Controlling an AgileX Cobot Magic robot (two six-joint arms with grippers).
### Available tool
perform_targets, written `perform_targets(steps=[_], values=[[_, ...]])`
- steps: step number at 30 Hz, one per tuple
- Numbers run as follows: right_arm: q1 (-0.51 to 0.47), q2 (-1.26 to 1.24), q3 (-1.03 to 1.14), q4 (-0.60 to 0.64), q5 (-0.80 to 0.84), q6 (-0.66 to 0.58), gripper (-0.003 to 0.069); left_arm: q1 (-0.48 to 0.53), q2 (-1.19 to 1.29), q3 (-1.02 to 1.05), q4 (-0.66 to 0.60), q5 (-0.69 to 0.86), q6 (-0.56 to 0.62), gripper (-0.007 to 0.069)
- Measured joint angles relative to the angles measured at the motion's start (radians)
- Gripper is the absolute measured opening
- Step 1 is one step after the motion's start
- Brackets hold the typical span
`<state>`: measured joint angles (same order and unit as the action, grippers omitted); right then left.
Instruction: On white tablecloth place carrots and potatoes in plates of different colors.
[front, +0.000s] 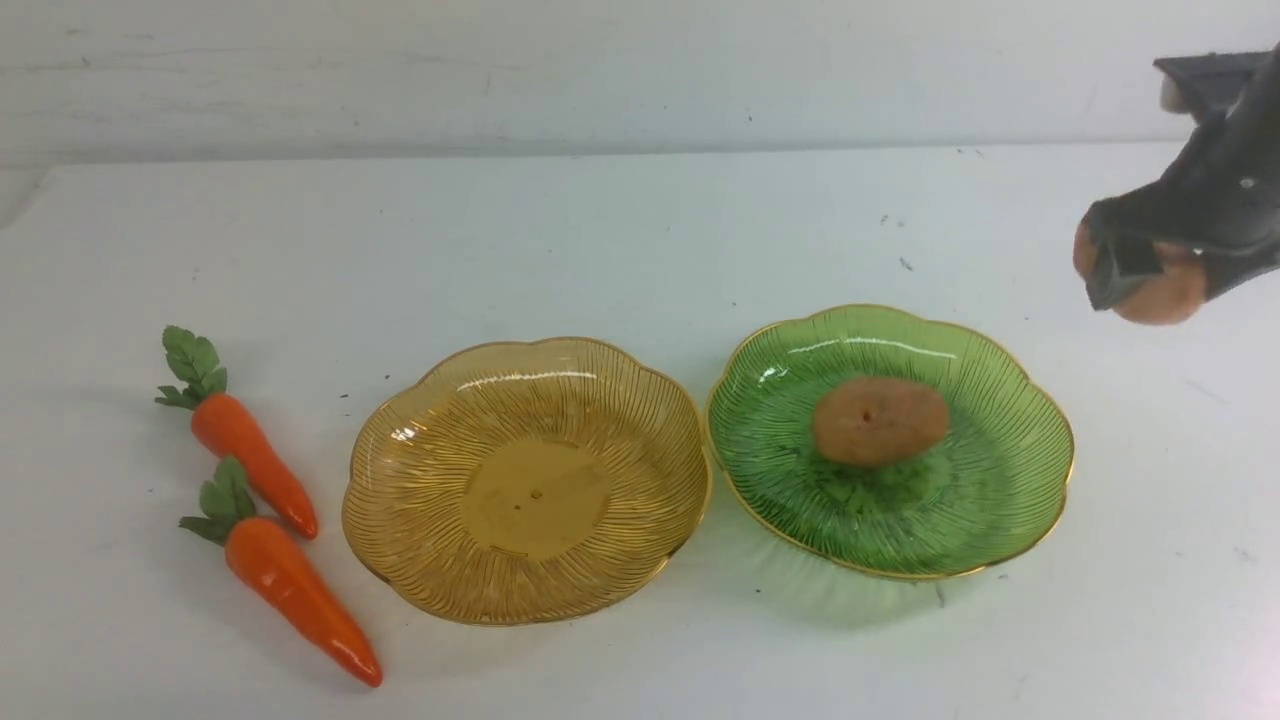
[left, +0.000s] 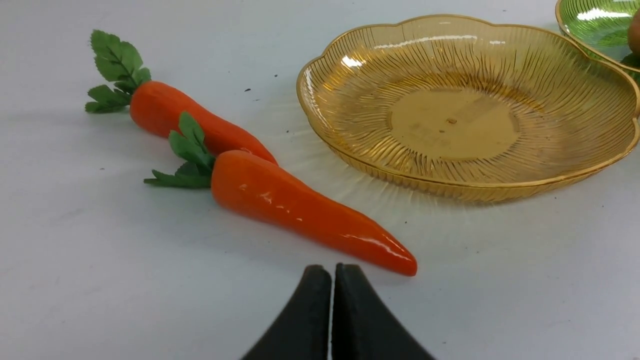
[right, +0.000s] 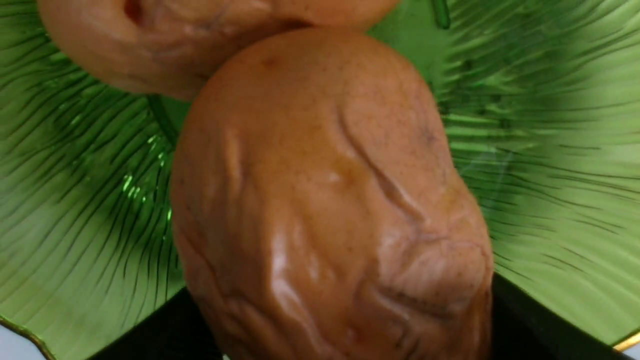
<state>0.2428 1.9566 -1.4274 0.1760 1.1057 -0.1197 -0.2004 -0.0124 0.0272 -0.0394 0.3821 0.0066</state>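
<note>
Right jaws grasp 2nd potato (front: 1160, 297) near the green plate (front: 1000, 470); left jaws clenched, empty. Next: lower, release gently.

Left plate (front: 420, 520) and right plate (front: 1000, 470) sit side by side on the tablecloth (front: 640, 230), rims nearly touching. One potato (front: 880, 420) lies in the right plate. Far carrot (front: 250, 450) and near carrot (front: 300, 595) lie at nine o'clock of the left plate. The second potato (front: 1165, 295), in the right gripper (front: 1135, 275), is raised at the right plate's two o'clock.
</note>
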Motion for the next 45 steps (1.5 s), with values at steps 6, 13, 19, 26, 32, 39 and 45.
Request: perform_targets(steps=[6, 13, 19, 26, 32, 39, 45], values=[[0.002, 0.000, -0.003, -0.005, 0.024, 0.030, 0.0656, 0.000, 0.000, 0.000, -0.001, 0.000, 0.000, -0.0003], [0.002, 0.001, -0.079, -0.055, 0.108, 0.062, 0.0636, 0.000, 0.000, 0.000, -0.001, 0.000, -0.007, -0.0003], [0.002, -0.015, -0.153, -0.079, 0.113, 0.071, 0.0517, 0.000, 0.000, 0.000, -0.032, 0.000, -0.020, -0.0003], [0.002, -0.270, -0.084, -0.082, 0.122, 0.078, 0.0036, 0.000, 0.000, 0.000, -0.185, 0.000, -0.026, -0.0003], [0.002, -0.618, 0.147, -0.115, 0.136, 0.078, -0.0014, 0.000, 0.000, 0.000, -0.410, -0.003, -0.031, -0.0003], [0.002, -1.054, 0.553, -0.121, -0.051, 0.079, -0.0015, 0.000, 0.000, 0.000, -0.631, -0.007, -0.031, -0.0003], [0.002, -1.306, 0.888, -0.124, -0.387, 0.080, -0.0015, 0.000, 0.000, 0.000, -0.696, -0.130, 0.008, -0.0003]])
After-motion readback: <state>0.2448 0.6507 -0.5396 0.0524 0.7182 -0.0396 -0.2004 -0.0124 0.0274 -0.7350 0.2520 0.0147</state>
